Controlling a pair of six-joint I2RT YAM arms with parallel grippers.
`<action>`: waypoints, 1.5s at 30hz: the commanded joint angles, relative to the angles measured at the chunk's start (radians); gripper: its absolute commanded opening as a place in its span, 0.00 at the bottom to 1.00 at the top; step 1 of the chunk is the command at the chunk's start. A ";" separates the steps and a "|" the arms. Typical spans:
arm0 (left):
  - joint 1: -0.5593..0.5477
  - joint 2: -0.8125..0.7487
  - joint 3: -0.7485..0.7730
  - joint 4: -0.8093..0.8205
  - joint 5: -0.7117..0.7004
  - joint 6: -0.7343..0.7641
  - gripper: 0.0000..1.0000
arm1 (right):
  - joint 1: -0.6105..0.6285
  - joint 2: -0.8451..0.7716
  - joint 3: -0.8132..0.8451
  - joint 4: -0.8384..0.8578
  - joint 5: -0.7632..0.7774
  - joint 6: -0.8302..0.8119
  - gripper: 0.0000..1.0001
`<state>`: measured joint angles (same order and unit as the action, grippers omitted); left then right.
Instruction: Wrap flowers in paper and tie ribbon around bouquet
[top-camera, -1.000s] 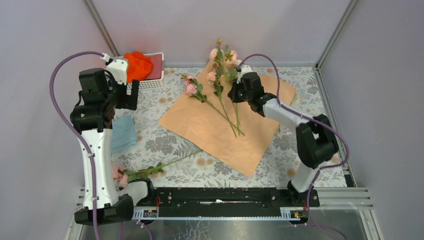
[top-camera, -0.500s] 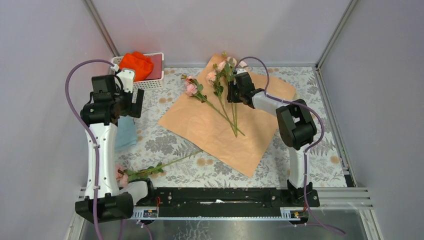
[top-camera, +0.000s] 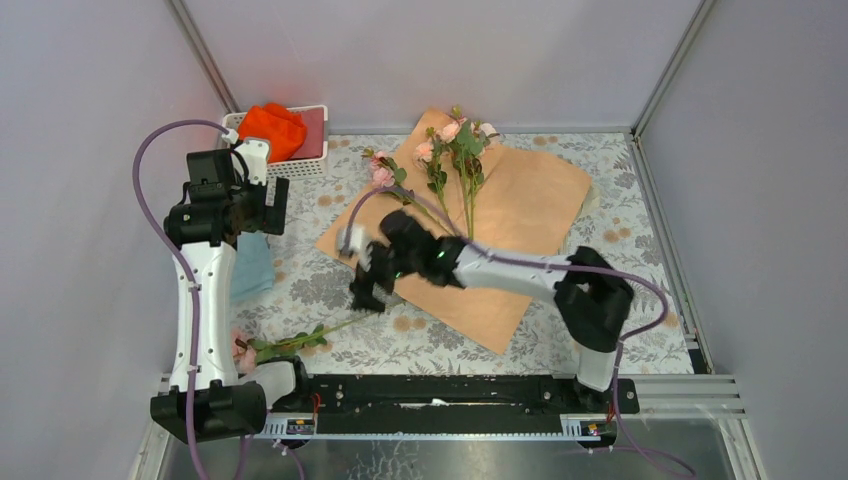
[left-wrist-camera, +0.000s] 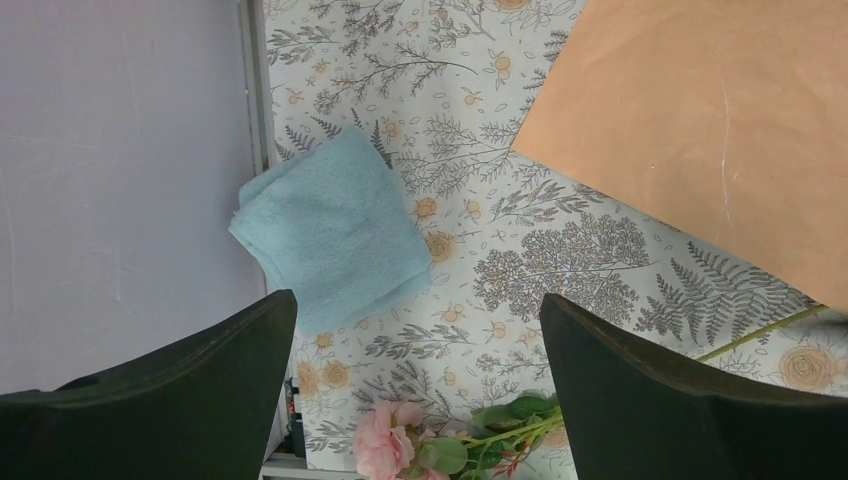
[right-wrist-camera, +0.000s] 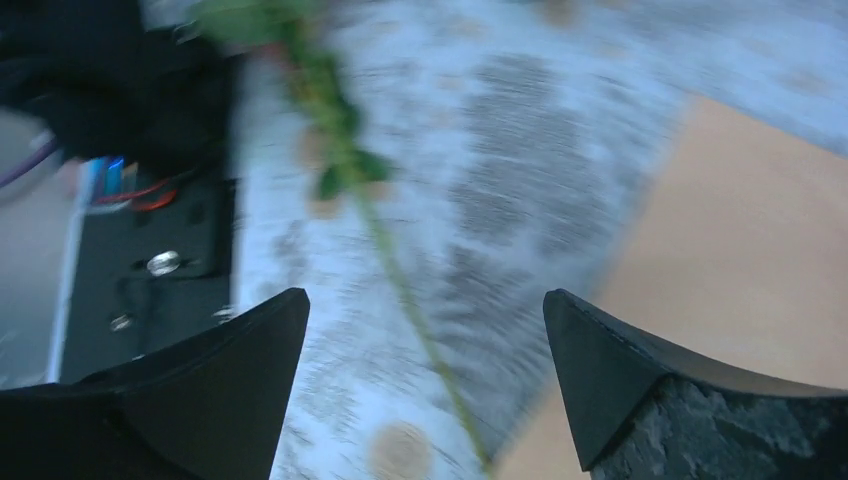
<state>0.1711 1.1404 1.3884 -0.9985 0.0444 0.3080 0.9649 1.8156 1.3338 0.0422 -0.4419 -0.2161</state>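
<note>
Now my left jaws and right jaws gape empty; the stray rose (top-camera: 290, 343) looks light, its stem (right-wrist-camera: 405, 295) whippy, so I'd pinch mid-stem, sparing the fragile bloom (left-wrist-camera: 385, 450).

Robot lab test cell, not a home: plain grey wall panels (top-camera: 420, 50) in alu frame posts (top-camera: 205, 55), left arm (top-camera: 205, 295) & right arm (top-camera: 510, 270) bolted to a black rail (top-camera: 450, 392) w/ purple cables (top-camera: 138, 185); floral tablecloth (top-camera: 625, 190) over the bench.
</note>
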 joint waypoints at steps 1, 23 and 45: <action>0.005 -0.013 -0.018 0.051 0.006 -0.024 0.99 | 0.121 0.131 0.046 0.036 -0.174 -0.189 0.95; 0.006 -0.028 -0.071 0.067 0.012 -0.021 0.99 | 0.232 0.374 0.331 -0.137 -0.068 -0.144 0.00; 0.006 0.051 0.200 0.092 -0.063 -0.013 0.99 | -0.149 -0.302 -0.252 0.034 0.323 0.566 0.00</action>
<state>0.1711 1.1648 1.5570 -0.9573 -0.0235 0.3077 0.9627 1.6039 1.2041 -0.1036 -0.3737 0.1627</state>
